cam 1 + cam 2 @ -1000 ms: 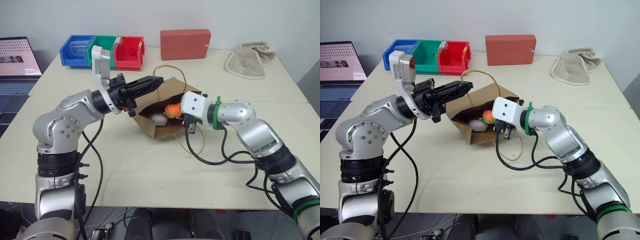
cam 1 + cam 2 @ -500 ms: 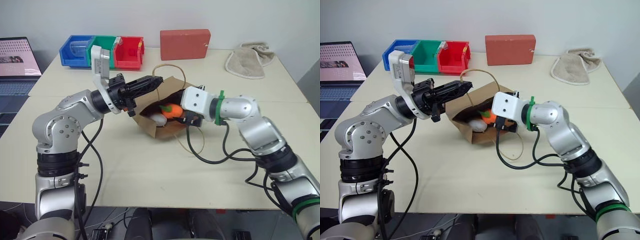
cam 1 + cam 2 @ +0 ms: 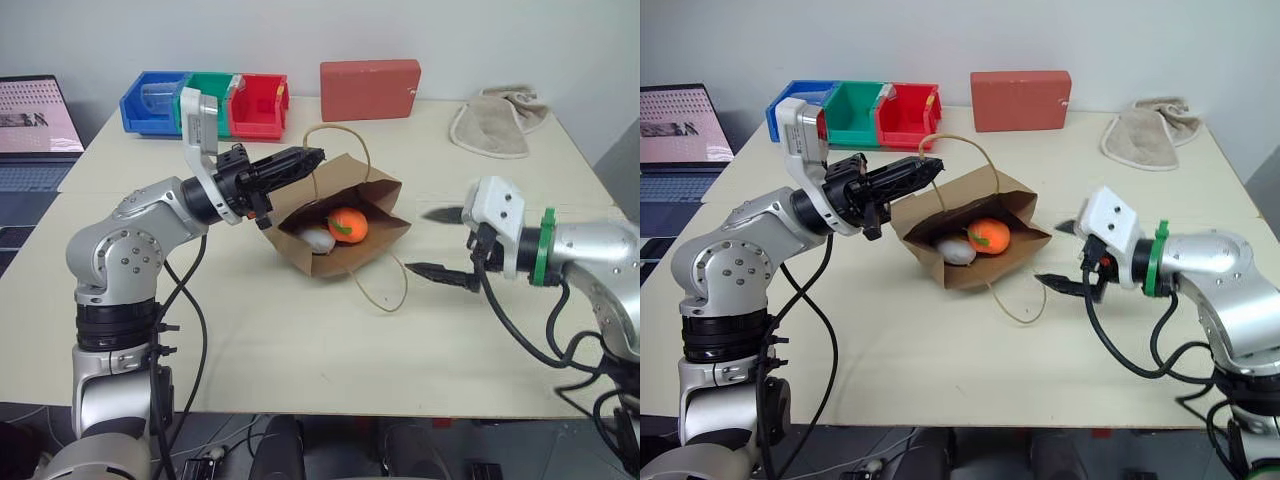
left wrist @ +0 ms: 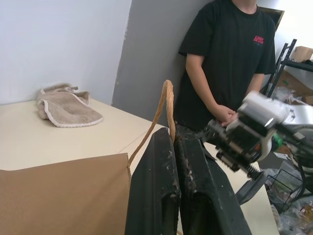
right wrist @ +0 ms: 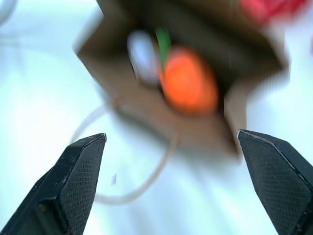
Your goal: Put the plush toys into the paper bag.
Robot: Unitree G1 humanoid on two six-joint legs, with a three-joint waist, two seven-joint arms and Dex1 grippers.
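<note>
The brown paper bag (image 3: 340, 215) lies on its side mid-table, its mouth facing me. Inside it rest both plush toys, the orange ball-like one (image 3: 347, 224) and the white one (image 3: 316, 238) beside it. My left gripper (image 3: 314, 156) is shut on the bag's tan loop handle (image 4: 166, 105) at the upper rim, holding the mouth up. My right gripper (image 3: 417, 241) hovers to the right of the bag, apart from it, open with nothing between its fingers (image 5: 80, 171). The right wrist view looks into the bag at the orange toy (image 5: 188, 81).
A red box (image 3: 370, 88), a beige towel (image 3: 497, 122) and blue, green and red bins (image 3: 205, 100) stand along the table's far side. A laptop (image 3: 35, 115) sits at far left. The bag's other handle loop (image 3: 385, 290) lies on the table. A person (image 4: 225, 63) stands beyond the table.
My right gripper has drawn back out of the bag's mouth to the right and opened, leaving the orange toy inside. The left gripper has kept still on the handle.
</note>
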